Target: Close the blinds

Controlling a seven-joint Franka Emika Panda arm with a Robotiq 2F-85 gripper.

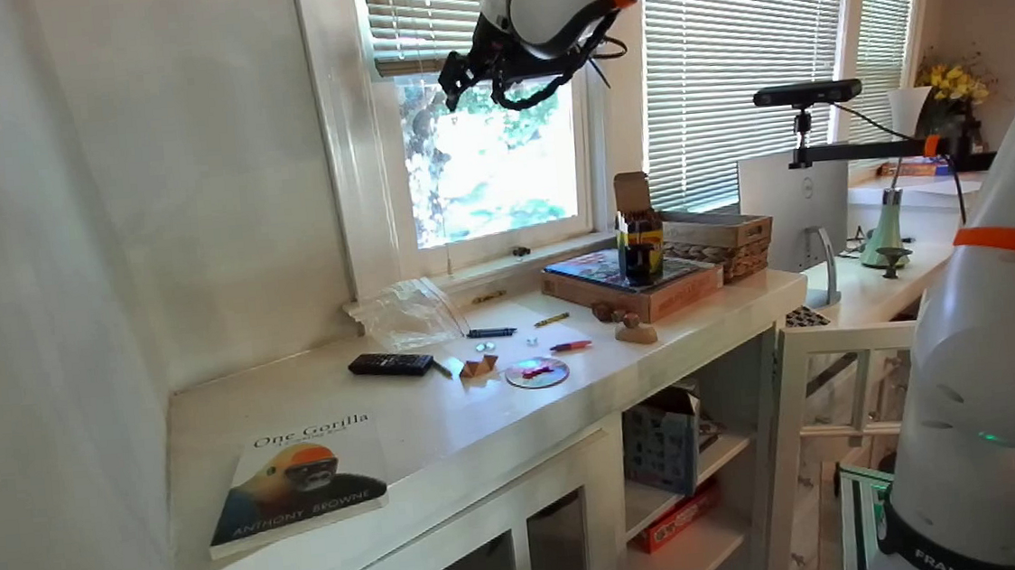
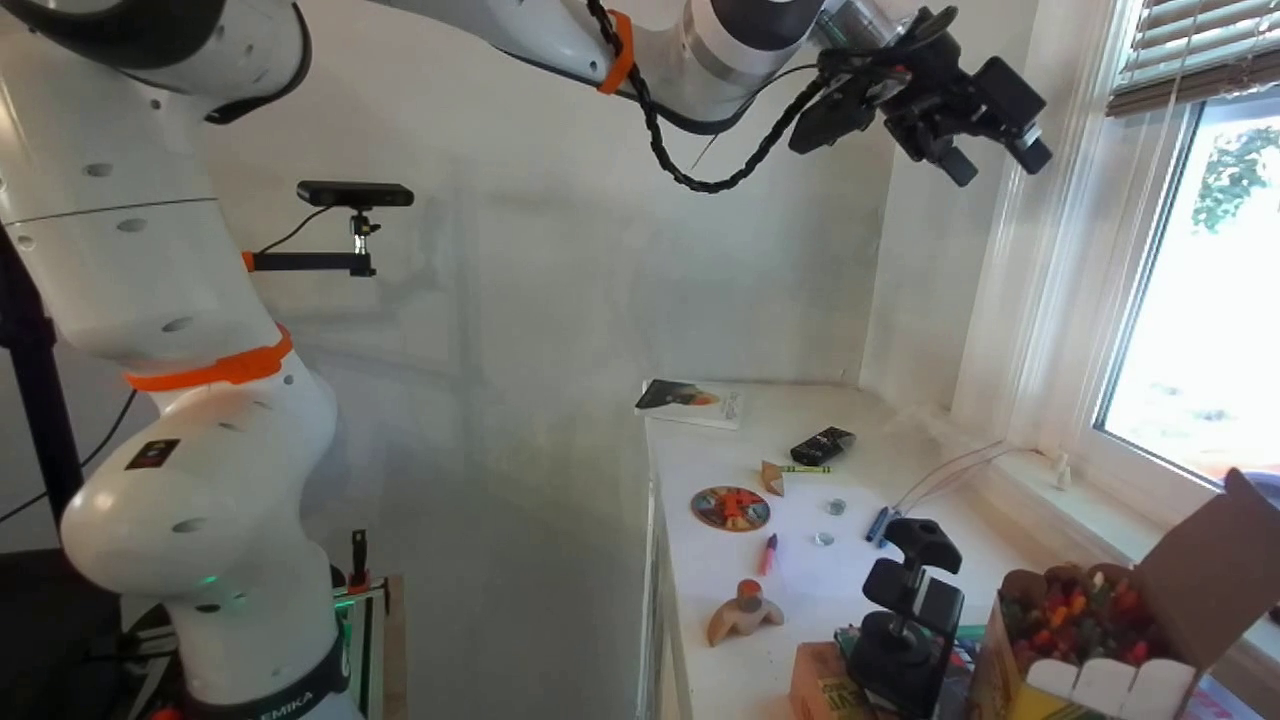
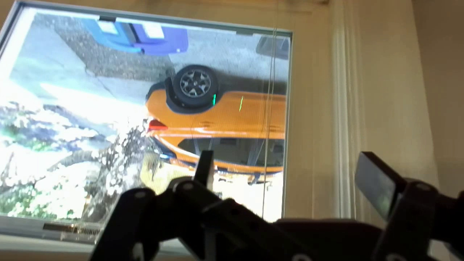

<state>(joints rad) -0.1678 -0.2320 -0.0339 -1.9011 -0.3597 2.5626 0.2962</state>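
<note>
The white slatted blinds (image 1: pixel 427 6) cover the upper part of the leftmost white-framed window in an exterior view. Their left lower part and bottom rail also show in an exterior view (image 2: pixel 1190 90). The glass below the rail is uncovered. Thin blind cords (image 3: pixel 270 90) hang over the glass in the upside-down wrist view, where the slats are out of view. My gripper (image 1: pixel 448 86) is open and empty near the window, slightly below the rail's height. It also shows in an exterior view (image 2: pixel 997 160). In the wrist view the cords appear between the spread fingers (image 3: pixel 288 168); their distance is unclear.
A white counter (image 1: pixel 304 464) under the window holds a book (image 1: pixel 297 483), a remote (image 1: pixel 391 364), a disc (image 1: pixel 537 372) and small items. A crayon box (image 1: pixel 641 252) stands on flat boxes beside a basket (image 1: pixel 745 248). A side wall (image 2: pixel 940 250) stands beside the window.
</note>
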